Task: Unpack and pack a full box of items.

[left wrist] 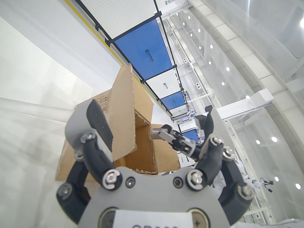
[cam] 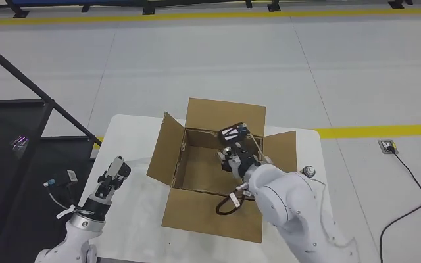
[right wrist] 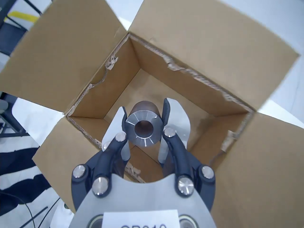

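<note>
Right wrist view | right pincer point(right wrist: 144, 112) clamps hollow metal cylinder point(right wrist: 153, 132) | left pincer point(left wrist: 152, 117) spread

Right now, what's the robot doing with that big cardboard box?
The robot's right claw is shut on a hollow metal cylinder, holding it over the inside of the open cardboard box on the white table. The part of the box floor that shows looks bare. The left claw is open and empty, off to the side of the box. Whether the cylinder is going in or coming out can't be told.
</note>
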Motion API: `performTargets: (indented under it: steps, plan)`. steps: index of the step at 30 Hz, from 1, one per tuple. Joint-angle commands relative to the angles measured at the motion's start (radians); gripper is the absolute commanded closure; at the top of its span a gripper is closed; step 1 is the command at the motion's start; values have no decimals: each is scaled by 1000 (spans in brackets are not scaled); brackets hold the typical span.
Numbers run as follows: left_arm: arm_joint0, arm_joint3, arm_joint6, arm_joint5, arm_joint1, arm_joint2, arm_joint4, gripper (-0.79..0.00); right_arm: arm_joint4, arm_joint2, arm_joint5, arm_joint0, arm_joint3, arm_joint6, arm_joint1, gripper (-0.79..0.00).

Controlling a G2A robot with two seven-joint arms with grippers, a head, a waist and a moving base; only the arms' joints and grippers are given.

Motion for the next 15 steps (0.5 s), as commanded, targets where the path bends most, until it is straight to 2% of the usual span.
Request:
performTargets:
  steps: [1,4,8,11,15]
  plan:
    - [0,0,0,0,0,0,0,-785,-42,113,8,-79,-121,-8,15,0]
    - [0,0,0,0,0,0,0,-785,-63,259,19,-168,-224,-22,30,0]
    - [0,0,0,0,0,0,0,-785,-70,427,28,-275,-286,-32,42,0]
    - [0,0,0,0,0,0,0,-785,-60,528,32,-343,-271,-38,48,0]
    - [0,0,0,0,0,0,0,-785,-21,584,9,-415,-203,-40,51,0]
